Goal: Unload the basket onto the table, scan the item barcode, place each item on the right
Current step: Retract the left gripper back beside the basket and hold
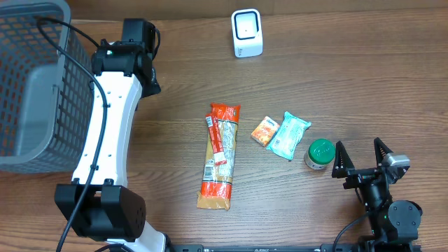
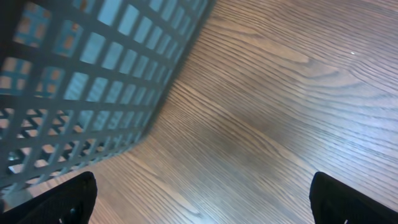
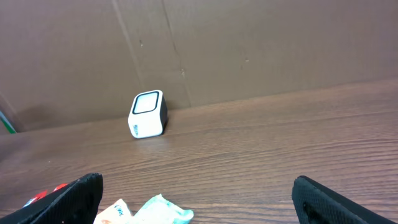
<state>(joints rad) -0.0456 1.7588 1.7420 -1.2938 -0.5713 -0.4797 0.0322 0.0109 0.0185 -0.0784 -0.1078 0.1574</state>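
The white barcode scanner [image 1: 247, 33] stands at the back of the table, its dark window up; it also shows in the right wrist view [image 3: 148, 114]. Items lie mid-table: a long orange pasta packet [image 1: 219, 155], a small orange packet [image 1: 264, 130], a teal packet [image 1: 288, 136] and a green-lidded jar [image 1: 320, 154]. My right gripper [image 1: 360, 155] is open and holds nothing, raised at the front right beside the jar. The teal packet [image 3: 165, 210] lies to the left of the jar. My left gripper [image 2: 199, 199] is open over bare wood next to the basket, holding nothing.
A grey mesh basket [image 1: 31, 84] fills the back left corner, and its wall [image 2: 87, 74] is close to the left gripper. The white left arm [image 1: 112, 119] stretches from the front edge toward the back. A brown wall [image 3: 249, 43] rises behind the scanner.
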